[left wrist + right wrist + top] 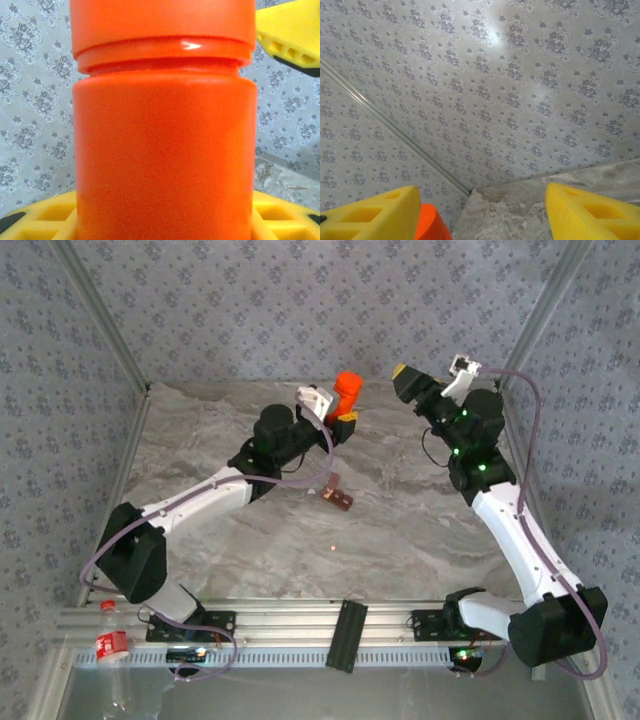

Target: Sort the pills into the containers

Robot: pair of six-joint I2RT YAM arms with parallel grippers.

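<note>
An orange bottle [348, 390] with its cap on is held upright above the back of the table, and my left gripper [341, 420] is shut on its lower body. In the left wrist view the bottle [165, 140] spans the frame between my yellow fingers [285, 220]. My right gripper [407, 374] hovers just right of the bottle, apart from it. Its yellow fingers [587, 212] stand open with nothing between them, and the bottle's edge [431, 225] shows beside the left one. The dark reddish-brown containers [338, 498] lie mid-table. One pale pill [333, 548] lies in front of them.
The marble table [400, 530] is walled by patterned panels on three sides. A clear plastic bottle with a red label [111, 644] lies by the left arm's base. A black plate [346, 634] sits on the aluminium rail at the near edge.
</note>
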